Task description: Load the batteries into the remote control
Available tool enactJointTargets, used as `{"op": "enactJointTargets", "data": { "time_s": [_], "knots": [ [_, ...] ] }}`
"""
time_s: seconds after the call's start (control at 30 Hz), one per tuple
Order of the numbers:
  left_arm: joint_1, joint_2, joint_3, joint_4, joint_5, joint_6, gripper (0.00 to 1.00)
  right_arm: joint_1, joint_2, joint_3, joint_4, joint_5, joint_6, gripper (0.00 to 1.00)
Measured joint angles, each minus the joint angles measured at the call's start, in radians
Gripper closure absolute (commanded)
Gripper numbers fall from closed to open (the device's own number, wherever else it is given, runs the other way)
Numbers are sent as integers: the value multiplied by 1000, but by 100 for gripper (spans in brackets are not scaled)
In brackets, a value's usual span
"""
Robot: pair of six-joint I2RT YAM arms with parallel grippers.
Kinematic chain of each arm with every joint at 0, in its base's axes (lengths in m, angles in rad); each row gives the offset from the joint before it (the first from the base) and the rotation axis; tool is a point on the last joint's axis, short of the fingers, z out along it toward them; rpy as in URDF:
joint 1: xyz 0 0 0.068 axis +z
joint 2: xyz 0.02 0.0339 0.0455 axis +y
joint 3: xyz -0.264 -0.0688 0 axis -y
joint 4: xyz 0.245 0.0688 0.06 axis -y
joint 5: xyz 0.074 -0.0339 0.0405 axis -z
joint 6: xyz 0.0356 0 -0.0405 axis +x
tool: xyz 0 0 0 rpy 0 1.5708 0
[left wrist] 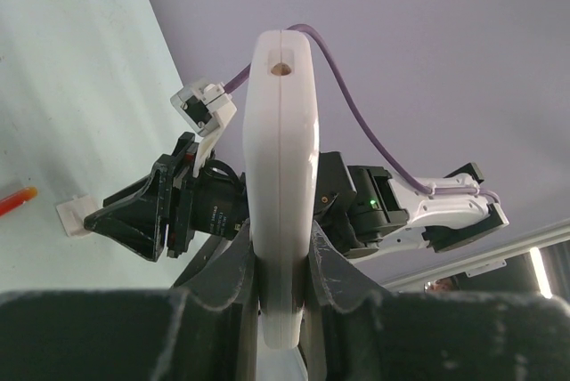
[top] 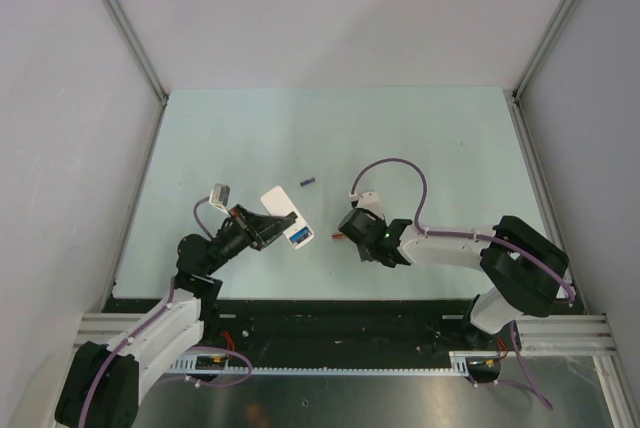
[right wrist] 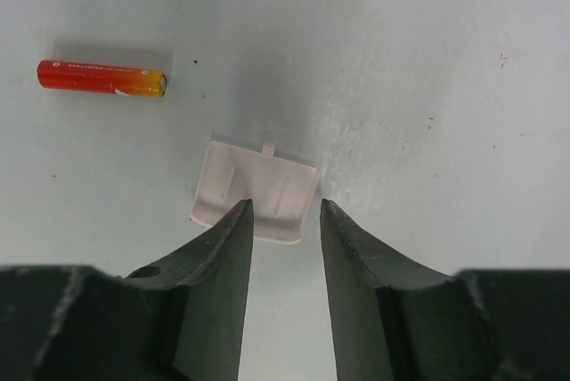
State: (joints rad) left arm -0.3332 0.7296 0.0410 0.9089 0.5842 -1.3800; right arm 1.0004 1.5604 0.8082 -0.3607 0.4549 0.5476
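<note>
Within left claw [left wrist: 280, 265], remote control [left wrist: 281, 149], long axis outward

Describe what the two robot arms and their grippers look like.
Both the left arm and right arm have white links between bulky black joints. A purple cable loops along each. The left gripper and right gripper have dark, tapered, matte fingers. A small green light glows near the right wrist.

Right pincer [right wrist: 285, 206] parted above white cover piece [right wrist: 254, 183], orange-red battery [right wrist: 101, 77] lying apart on table [right wrist: 427, 87]
</note>
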Motion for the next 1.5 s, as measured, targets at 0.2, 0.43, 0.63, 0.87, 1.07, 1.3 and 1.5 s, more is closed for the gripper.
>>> {"op": "enactJointTargets", "data": {
  "time_s": [0.2,0.43,0.63,0.87,1.07,1.3,1.5],
  "knots": [
    [0,-7,0,-2,4,0,100,6,-13,-13,1,13,25,55],
    [0,-8,0,-3,4,0,100,15,-109,-37,-29,23,25,52],
    [0,-8,0,-3,4,0,100,47,-150,-37,7,1,-35,52],
    [0,-12,0,-5,4,0,100,62,-117,-23,-14,-8,-56,51],
    [0,-19,0,-6,4,0,100,-10,-102,-13,-104,-16,174,50],
    [0,-29,0,-8,5,-5,100,-23,-124,-13,-101,-101,510,50],
    [0,-57,0,-8,23,-10,100,-29,-109,-13,-106,-134,694,55]
  ]
}}
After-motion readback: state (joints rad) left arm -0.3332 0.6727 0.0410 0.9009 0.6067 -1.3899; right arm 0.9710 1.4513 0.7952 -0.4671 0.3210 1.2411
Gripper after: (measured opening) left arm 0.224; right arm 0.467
